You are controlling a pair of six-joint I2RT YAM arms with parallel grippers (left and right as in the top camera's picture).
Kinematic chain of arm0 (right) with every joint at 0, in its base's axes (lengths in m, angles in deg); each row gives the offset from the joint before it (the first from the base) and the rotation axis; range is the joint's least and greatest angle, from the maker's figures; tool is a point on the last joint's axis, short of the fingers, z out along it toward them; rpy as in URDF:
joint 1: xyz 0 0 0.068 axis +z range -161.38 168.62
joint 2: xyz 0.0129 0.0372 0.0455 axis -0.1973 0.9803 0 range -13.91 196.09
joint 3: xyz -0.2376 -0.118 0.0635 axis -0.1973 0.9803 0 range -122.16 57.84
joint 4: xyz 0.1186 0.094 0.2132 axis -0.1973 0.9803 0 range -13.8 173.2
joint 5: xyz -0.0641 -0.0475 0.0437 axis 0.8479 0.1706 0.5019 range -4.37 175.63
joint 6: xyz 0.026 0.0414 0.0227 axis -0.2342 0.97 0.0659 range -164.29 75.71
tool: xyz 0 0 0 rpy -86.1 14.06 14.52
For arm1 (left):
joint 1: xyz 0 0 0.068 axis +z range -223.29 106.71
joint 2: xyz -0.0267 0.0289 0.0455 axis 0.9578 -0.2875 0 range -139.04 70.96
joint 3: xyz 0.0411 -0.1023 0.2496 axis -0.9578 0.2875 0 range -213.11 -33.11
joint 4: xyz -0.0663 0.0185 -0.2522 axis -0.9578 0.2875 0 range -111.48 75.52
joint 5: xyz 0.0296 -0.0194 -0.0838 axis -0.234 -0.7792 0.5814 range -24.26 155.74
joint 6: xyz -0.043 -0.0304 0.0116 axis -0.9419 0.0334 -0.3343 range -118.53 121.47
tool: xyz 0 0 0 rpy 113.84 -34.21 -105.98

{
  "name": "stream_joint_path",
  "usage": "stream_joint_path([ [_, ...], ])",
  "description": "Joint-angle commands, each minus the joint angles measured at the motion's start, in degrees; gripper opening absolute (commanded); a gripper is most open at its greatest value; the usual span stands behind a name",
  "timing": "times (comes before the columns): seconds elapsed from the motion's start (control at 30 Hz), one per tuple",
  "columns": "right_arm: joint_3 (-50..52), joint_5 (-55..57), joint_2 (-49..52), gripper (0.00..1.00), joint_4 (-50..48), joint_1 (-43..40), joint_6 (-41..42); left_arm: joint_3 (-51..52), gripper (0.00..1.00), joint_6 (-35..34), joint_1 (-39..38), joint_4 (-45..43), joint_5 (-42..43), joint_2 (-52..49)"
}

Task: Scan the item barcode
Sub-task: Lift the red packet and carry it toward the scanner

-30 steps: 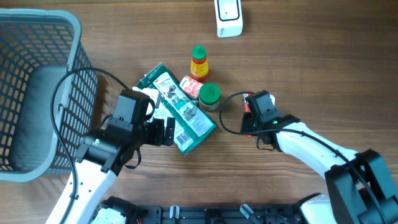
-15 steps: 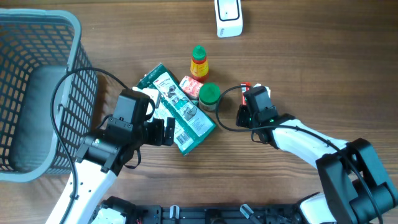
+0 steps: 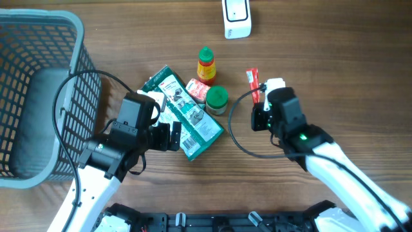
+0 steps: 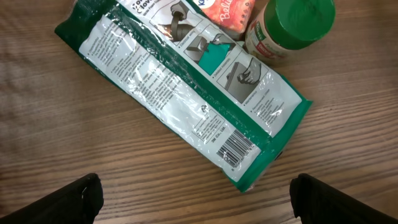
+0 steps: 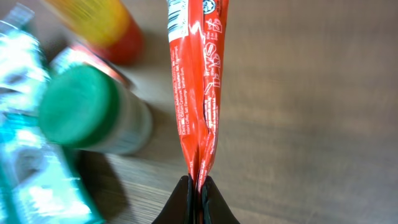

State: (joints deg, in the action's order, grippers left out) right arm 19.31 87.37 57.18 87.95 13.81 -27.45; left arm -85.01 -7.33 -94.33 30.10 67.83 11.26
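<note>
A: Right of centre in the overhead view, the right gripper [image 3: 260, 96] is pinched shut on one end of the red sachet [image 3: 252, 80]. Grasp done. Scan not yet done: the white scanner [image 3: 237, 19] sits well apart at the top edge.

B: Surroundings?

A: Grey basket [image 3: 64, 26] far left. Green packet [image 3: 193, 122] at centre, with the left gripper [image 3: 172, 136] spread wide and empty beside it. Green-lidded jar [image 3: 217, 98] and sauce bottle [image 3: 205, 63] are left of the sachet. The route upward looks unobstructed. Which way the barcode faces, I cannot tell.
</note>
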Motion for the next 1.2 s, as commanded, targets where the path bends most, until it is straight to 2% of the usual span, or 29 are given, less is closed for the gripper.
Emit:
stream_joint_path([
  [0.0, -1.1, -4.9, -6.8, 0.05, -0.1, 0.3, -9.4, 0.4, 1.0, 1.1, 0.3, -0.1, 0.9, 0.0],
  [0.33, -1.1, -8.7, -16.5, 0.05, 1.9, 0.3, -15.8, 0.4, 1.0, 1.1, 0.3, -0.1, 0.9, 0.0],
  [0.67, -1.1, -8.3, -16.6, 0.05, -3.6, 0.3, -22.9, 0.4, 1.0, 1.1, 0.3, -0.1, 0.9, 0.0],
  [0.8, -1.1, -9.8, -16.6, 0.05, -6.6, 1.3, -22.9, 0.4, 1.0, 1.1, 0.3, -0.1, 0.9, 0.0],
  [0.97, -1.1, -13.5, -16.6, 0.05, -5.8, 3.5, -23.5, 0.4, 1.0, 1.1, 0.3, -0.1, 0.9, 0.0],
  [1.17, -1.1, -13.5, -16.6, 0.05, -2.6, 4.1, -32.9, 0.4, 1.0, 1.1, 0.3, -0.1, 0.9, 0.0],
])
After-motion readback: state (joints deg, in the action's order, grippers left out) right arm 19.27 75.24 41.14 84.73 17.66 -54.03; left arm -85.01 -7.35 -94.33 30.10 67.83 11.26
